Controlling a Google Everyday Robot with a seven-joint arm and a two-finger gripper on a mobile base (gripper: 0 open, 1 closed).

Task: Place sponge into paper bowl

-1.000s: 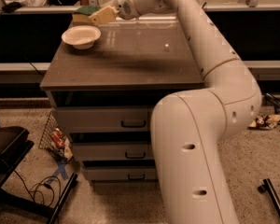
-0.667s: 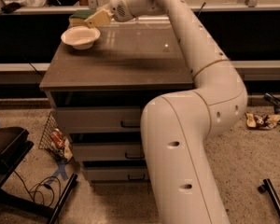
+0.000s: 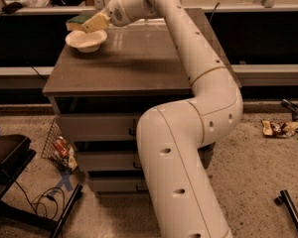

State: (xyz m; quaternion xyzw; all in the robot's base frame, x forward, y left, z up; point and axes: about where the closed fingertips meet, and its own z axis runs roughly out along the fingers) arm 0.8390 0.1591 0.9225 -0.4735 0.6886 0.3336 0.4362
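White arm rises from lower centre, bends at the elbow on the right and reaches up-left over the brown counter (image 3: 139, 66). Tool (image 3: 90, 23) hangs at the counter's far left corner, just above the back rim of the paper bowl (image 3: 89, 46), clamped on the sponge (image 3: 77, 20). Sponge is held in air, not yet in bowl, dark green face on top. Bowl is white, upright, with a flared rim.

The pale-yellow claw (image 3: 93, 23), above the white paper bowl (image 3: 87, 45), grips the green-topped sponge (image 3: 78, 20). Grey-brown worktop (image 3: 139, 63); beige speckled floor (image 3: 258, 172).
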